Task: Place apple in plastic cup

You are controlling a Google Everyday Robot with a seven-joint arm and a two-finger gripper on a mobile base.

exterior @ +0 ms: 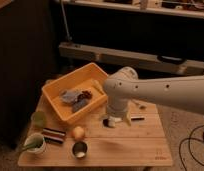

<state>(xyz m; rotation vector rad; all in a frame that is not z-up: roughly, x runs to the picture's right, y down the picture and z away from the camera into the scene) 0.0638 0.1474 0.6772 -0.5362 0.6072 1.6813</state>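
We judge that nothing of the task is done yet. The apple (78, 132) sits on the counter (145, 145), just beside the metal cup (79, 149). The plastic cup (38, 118) stands well apart from it, by the bin (55, 92), and looks empty. Our gripper (113, 121) hangs well above the counter near the apple, not on it. Its jaws stand open. Grasp, carry and drop all remain.

arm (165, 92): a thick white tube is seen, dotted with small dark marks | elbow (120, 85): a rounded white housing is shown | gripper (116, 120): pale with dark parts, found well above the wooden table (135, 145)
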